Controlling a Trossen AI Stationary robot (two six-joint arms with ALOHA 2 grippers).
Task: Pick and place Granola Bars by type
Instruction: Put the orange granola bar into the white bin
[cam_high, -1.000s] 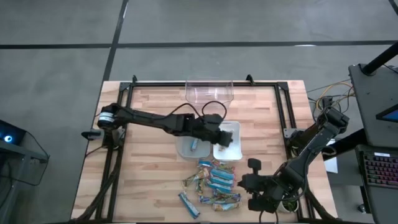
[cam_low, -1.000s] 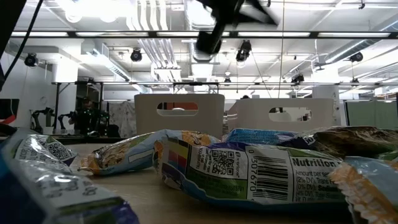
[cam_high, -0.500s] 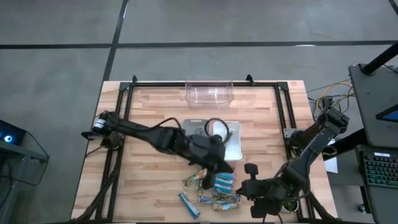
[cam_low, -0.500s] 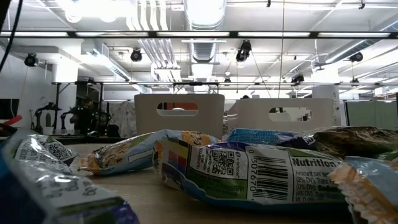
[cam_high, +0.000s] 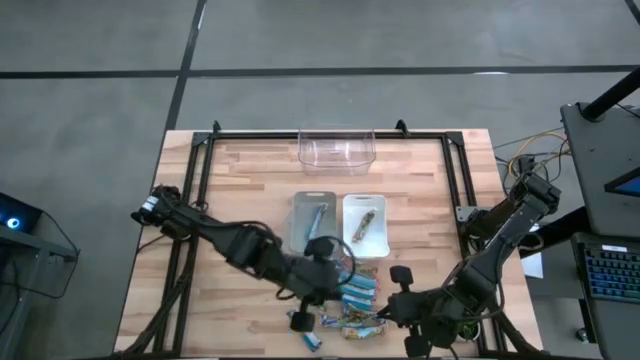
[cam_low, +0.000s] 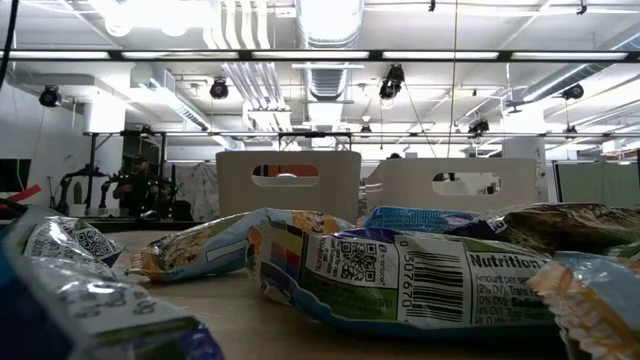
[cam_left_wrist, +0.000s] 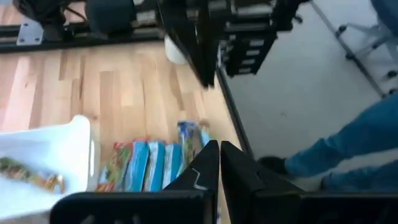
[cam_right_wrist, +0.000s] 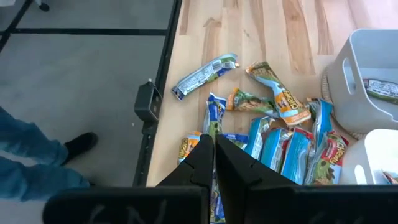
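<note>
The granola bars (cam_high: 352, 302) lie in a loose heap near the table's front edge; blue and tan wrappers show in the right wrist view (cam_right_wrist: 280, 146) and close up in the low view (cam_low: 400, 270). One blue bar (cam_high: 306, 336) lies apart at the front. My left gripper (cam_high: 338, 272) hangs shut and empty above the heap's far left side (cam_left_wrist: 219, 155). My right gripper (cam_high: 388, 303) is shut and empty above the heap's right side (cam_right_wrist: 213, 152). A blue bar lies in the grey bin (cam_high: 297, 222), a tan one in the white bin (cam_high: 380, 222).
A clear bin (cam_high: 336, 148) stands at the table's far edge. Black frame rails (cam_high: 200, 180) run along the table's sides. A person's leg in jeans (cam_right_wrist: 25, 168) and shoe stand on the floor past the table's front edge. Bare wood lies left of the heap.
My left gripper has swung from above the two bins toward the table's near edge, rolling as it went, and now hangs over the heap, shut throughout. My right gripper has risen slightly. The bars have stayed where they were.
</note>
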